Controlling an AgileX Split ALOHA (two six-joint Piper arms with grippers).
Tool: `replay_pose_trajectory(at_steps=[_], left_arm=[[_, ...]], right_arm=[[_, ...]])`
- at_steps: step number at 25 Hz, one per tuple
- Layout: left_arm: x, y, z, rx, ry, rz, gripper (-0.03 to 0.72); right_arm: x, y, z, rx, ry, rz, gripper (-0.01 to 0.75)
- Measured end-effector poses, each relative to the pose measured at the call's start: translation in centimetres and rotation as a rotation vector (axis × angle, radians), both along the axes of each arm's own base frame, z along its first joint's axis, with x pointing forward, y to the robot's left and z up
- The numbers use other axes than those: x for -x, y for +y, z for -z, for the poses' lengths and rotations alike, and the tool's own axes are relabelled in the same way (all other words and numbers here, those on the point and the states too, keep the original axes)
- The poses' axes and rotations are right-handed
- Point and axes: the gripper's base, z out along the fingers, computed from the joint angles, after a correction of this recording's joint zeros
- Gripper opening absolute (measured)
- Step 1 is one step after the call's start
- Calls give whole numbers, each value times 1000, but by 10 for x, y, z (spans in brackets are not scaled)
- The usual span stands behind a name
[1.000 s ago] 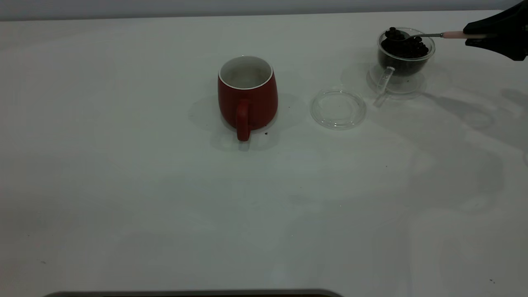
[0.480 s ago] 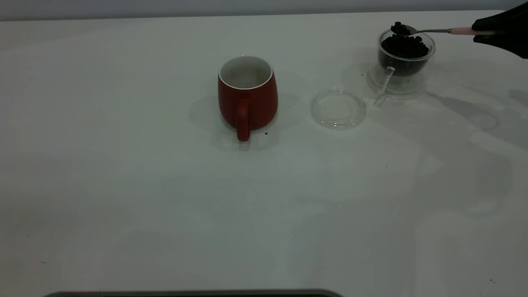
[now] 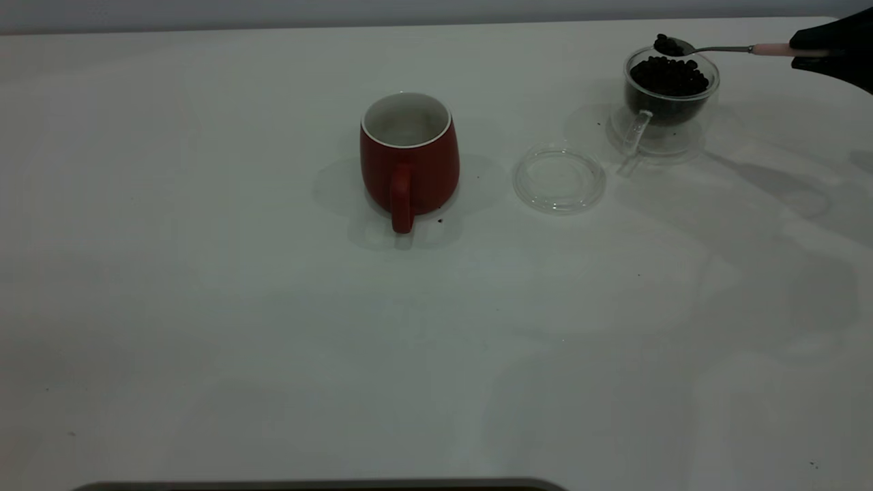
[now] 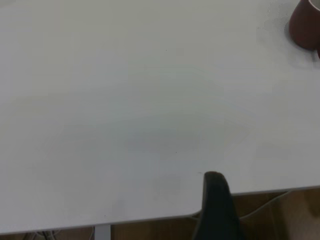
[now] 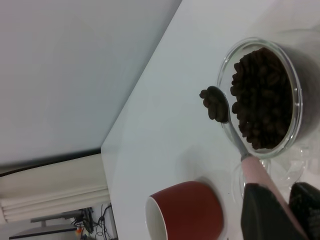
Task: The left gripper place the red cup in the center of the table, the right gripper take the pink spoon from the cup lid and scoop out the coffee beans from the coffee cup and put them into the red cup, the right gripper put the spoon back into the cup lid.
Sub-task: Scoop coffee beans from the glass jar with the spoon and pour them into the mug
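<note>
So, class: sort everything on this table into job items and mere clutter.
Job items: red cup; pink spoon carrying beans; coffee cup of coffee beans; cup lid; right tool.
Clutter: only stray crumbs beside the red cup.

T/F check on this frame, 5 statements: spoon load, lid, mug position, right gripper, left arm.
1. The pink spoon carries coffee beans above the coffee cup. True.
2. The spoon lies in the cup lid. False: the lid holds nothing; the spoon is in the air, held by its handle.
3. The red cup stands upright on the table, left of the lid in the exterior view. True.
4. The right gripper is open and away from the spoon. False: it is shut on the spoon's pink handle.
5. The left gripper holds the red cup. False: it sits near the table's edge, far from the cup.
</note>
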Motion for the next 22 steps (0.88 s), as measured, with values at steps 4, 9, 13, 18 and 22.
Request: replay_pose_trajectory(at_steps=[4, 9, 13, 18, 22], left_arm=[[0, 0, 0, 0, 0, 0, 569], [0, 0, 0, 0, 0, 0, 569], [0, 0, 0, 2, 0, -2, 569], [0, 0, 0, 2, 0, -2, 569], [0, 0, 0, 1, 0, -1, 569]], right_arm=[[0, 0, 0, -2, 0, -2, 114], [0, 1, -2, -17, -13, -13, 114], [1, 4, -5, -40, -48, -38, 114], [1, 5, -8, -55, -80, -60, 114], [1, 8, -8, -50, -86, -71, 114]])
